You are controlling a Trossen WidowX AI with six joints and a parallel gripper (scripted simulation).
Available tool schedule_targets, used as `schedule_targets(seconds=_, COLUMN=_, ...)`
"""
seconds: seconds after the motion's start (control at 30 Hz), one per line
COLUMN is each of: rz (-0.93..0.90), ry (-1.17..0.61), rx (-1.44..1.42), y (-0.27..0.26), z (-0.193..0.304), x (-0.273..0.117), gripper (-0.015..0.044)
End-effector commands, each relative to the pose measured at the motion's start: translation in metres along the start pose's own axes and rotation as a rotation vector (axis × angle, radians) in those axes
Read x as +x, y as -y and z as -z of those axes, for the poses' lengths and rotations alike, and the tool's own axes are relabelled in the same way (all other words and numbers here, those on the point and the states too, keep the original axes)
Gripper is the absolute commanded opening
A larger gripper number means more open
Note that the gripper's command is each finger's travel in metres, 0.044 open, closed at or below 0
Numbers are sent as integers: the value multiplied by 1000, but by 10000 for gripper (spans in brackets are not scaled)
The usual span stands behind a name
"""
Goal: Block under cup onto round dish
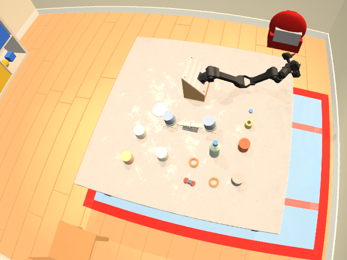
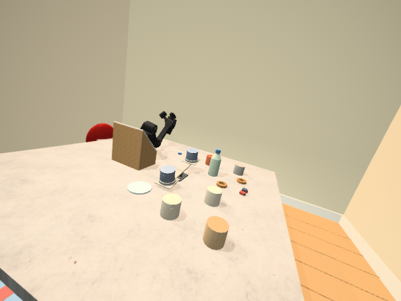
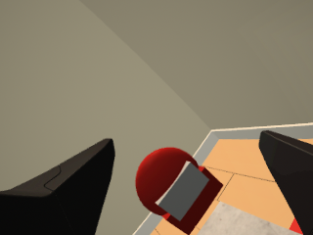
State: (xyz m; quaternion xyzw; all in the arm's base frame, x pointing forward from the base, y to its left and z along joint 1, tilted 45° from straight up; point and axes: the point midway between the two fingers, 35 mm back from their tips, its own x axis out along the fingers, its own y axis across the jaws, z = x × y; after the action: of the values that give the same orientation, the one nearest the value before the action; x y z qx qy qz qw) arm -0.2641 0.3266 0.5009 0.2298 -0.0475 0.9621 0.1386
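Right, I judge this to be the choosing step: both cups, the left one (image 1: 168,118) (image 2: 167,175) and the right one (image 1: 209,123) (image 2: 192,155) in the top view, stand on the balance (image 1: 196,124) (image 2: 185,167). No block shows; by the task it is under one of them, and I can't tell which from the tilt. My gripper (image 1: 293,64) (image 2: 167,117) (image 3: 190,143) is wide apart with nothing in it, off at the upper right of the top view. Next I'd want a sure reading of the lower end, then a straight lift of that cup alone, without nudging the other. The dish (image 1: 159,109) (image 2: 139,187) sits just beside the left cup, so clearance there looks tight. The worktop (image 1: 238,207) (image 2: 106,246) (image 3: 232,220) is pale, mottled stone; around it I see plank flooring, plain walls and a blue rug (image 1: 307,168) edged in red.
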Motion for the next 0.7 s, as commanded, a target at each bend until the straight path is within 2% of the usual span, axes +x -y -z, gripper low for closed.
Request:
schedule_targets(seconds=0.0, rz=0, ry=3, rx=-1, y=-1, z=-1, x=0, gripper=426)
schedule_targets(seconds=0.03, rz=1, ry=14, rx=-5, y=-2, z=-5, x=-1, gripper=440)
schedule_targets(seconds=0.67, rz=-41, ry=432, rx=-110, y=-80, z=-144, x=-44, gripper=440)
